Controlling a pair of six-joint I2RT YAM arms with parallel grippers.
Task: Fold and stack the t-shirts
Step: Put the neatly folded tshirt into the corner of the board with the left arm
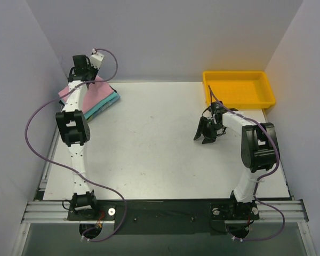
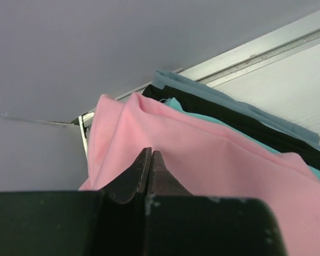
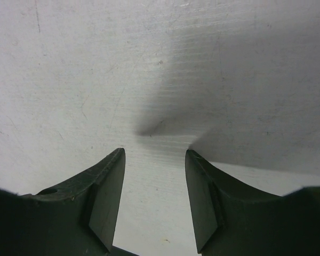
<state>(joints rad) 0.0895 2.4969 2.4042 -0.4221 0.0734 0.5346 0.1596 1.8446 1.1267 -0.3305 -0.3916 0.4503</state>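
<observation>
The t-shirts lie stacked at the table's far left corner: a light pink tee on top, a teal-green one under it, and a blue edge at the bottom. In the left wrist view the pink tee fills the middle, with the teal tee, a black layer and the blue edge behind it. My left gripper is shut, its tips close over the pink tee with no cloth seen between them. My right gripper is open and empty, low over the bare table.
A yellow plastic tray stands at the far right corner, just behind the right gripper. Grey walls close in the table on the left, back and right. The left arm reaches along the left edge.
</observation>
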